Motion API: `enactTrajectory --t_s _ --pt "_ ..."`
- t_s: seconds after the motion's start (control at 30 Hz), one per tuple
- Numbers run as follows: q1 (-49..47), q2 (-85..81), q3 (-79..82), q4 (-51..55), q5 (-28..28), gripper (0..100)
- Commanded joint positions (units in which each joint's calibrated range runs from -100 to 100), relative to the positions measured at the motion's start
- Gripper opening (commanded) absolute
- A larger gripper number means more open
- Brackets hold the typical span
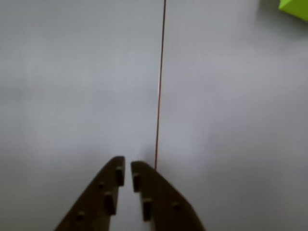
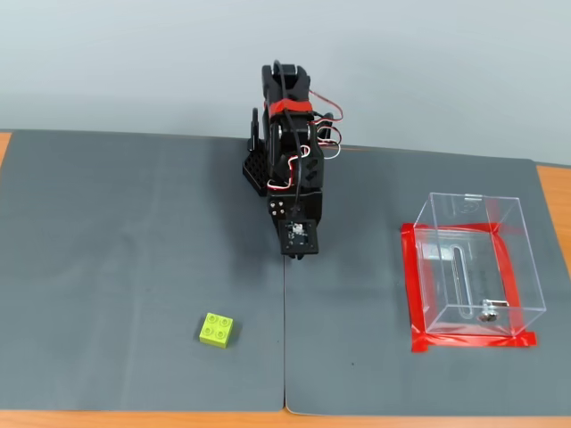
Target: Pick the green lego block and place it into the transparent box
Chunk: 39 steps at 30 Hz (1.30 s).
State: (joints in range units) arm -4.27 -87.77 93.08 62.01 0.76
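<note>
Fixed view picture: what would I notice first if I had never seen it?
Probably the bright green lego block, alone on the grey mat near the front, left of the seam. Next, the transparent box on the right, outlined in red tape and empty except for a small metal bit. Between them, at the back, stands the black robot arm; the wrist view shows its hand nearly closed, holding nothing.

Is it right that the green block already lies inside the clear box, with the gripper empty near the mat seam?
No. In the fixed view the green block lies on the mat, left of the seam, and the clear box holds no block. The gripper is indeed empty.
</note>
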Motion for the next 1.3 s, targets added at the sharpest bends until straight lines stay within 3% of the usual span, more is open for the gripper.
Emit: enactTrajectory --t_s 0.0,0.37,0.8,1.27 --pt "-0.2 10.7 -11.0 -2.5 -0.1 2" --pt "0.5 31.7 -36.2 -2.4 -0.1 2" --pt "11.2 41.3 -40.6 -17.7 0.3 2" --pt "17.7 65.4 -60.2 -17.7 0.0 2"
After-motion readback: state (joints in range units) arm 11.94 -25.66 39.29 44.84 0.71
